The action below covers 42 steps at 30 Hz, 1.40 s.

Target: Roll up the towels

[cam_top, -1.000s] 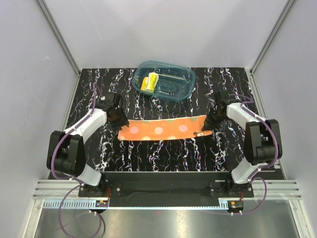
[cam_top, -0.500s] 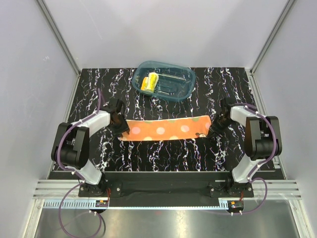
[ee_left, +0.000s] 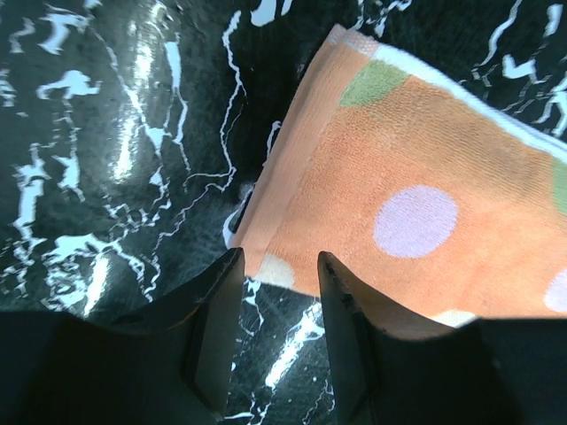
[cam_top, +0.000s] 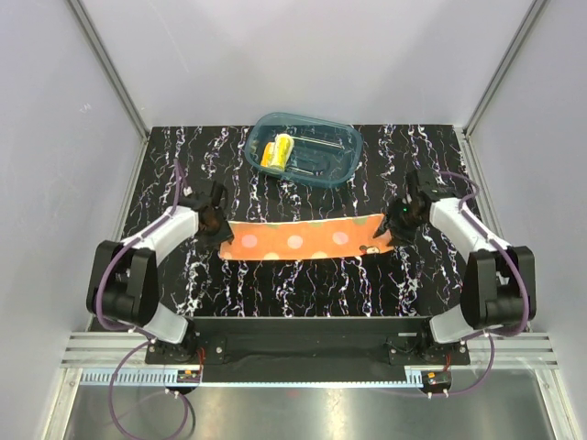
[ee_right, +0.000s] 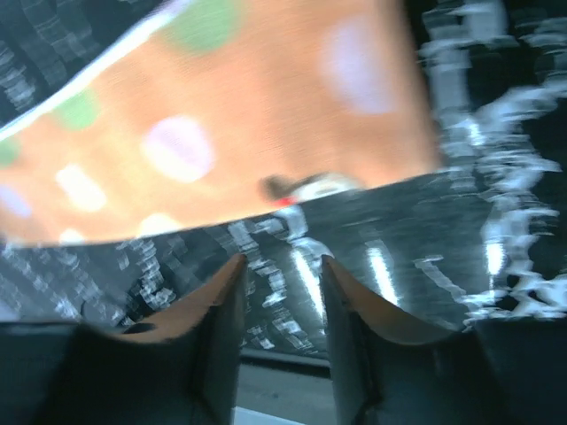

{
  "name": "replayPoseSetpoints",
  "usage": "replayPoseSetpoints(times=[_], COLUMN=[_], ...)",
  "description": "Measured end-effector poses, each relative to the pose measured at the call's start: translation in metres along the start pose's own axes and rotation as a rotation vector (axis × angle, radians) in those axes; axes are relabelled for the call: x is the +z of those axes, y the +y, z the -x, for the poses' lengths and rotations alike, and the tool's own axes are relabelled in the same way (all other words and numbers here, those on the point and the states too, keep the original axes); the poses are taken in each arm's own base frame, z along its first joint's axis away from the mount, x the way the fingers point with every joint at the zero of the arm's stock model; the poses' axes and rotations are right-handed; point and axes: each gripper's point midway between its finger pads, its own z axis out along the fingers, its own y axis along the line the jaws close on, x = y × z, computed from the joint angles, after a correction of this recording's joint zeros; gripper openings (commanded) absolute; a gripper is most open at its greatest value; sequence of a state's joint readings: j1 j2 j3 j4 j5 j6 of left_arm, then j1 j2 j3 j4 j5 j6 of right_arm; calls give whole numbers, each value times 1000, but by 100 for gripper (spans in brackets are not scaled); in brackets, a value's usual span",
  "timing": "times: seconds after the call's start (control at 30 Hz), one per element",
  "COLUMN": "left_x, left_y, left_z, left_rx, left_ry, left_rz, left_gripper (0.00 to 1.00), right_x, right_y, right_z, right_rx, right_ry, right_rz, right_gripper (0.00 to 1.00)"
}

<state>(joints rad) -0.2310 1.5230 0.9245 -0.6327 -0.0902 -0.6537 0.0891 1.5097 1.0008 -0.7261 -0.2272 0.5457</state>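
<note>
An orange towel (cam_top: 303, 240) is seen spread flat as a long strip across the black, white-veined tabletop (cam_top: 303, 289), running from left to right between the two arms. It is marked with pale lilac, green and cream dots, and a white stripe is seen along its far edge.

The left pincer (cam_top: 218, 227) is held low at the strip's left end. In the left wrist view its jaws (ee_left: 277, 257) are seen parted, with the near left corner of the orange towel (ee_left: 425, 177) lying just at the fingertips; bare tabletop is seen in the gap, and nothing is gripped.

The right pincer (cam_top: 396, 223) is placed at the strip's right end. In the right wrist view, which is blurred, its jaws (ee_right: 282, 259) are likewise seen parted and empty, with the near edge of the orange towel (ee_right: 248, 115) lying just beyond the tips. A small dark-and-white printed mark is made out on that edge.

A yellow towel (cam_top: 276, 151) is seen rolled up inside a teal translucent tub (cam_top: 353, 158), which is set at the far side of the tabletop, well apart from both pincers.
</note>
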Motion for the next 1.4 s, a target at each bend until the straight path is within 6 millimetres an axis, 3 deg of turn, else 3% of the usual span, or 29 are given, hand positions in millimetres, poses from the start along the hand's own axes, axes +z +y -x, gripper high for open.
replayPoseSetpoints(times=[0.1, 0.13, 0.17, 0.3, 0.57, 0.7, 0.93, 1.1, 1.4], left_x=[-13, -18, -22, -27, -1, 11, 20, 21, 22], left_y=[-1, -2, -4, -12, -14, -14, -9, -10, -10], left_z=[7, 9, 11, 13, -12, -17, -20, -18, -15], left_rx=[1, 2, 2, 2, 16, 18, 14, 5, -9], left_ry=[-38, -51, -64, -81, -5, 28, 42, 44, 44], left_rz=[-8, -16, -29, -75, -122, -109, -76, -69, -66], left_gripper=[44, 44, 44, 43, 42, 42, 42, 41, 41], right_x=[-14, -17, -19, -8, 62, 86, 102, 98, 81], right_y=[47, 64, 80, 118, 154, 151, 136, 118, 64], right_z=[-13, -20, -27, -48, -93, -113, -110, -99, -64], right_rx=[-128, -164, -195, -251, -333, -348, -321, -259, -168], right_ry=[-14, -8, 2, 89, 339, 412, 434, 448, 381], right_rz=[82, 124, 168, 276, 313, 295, 264, 292, 221], right_gripper=[18, 4, 0, 0, 0, 0, 0, 0, 0])
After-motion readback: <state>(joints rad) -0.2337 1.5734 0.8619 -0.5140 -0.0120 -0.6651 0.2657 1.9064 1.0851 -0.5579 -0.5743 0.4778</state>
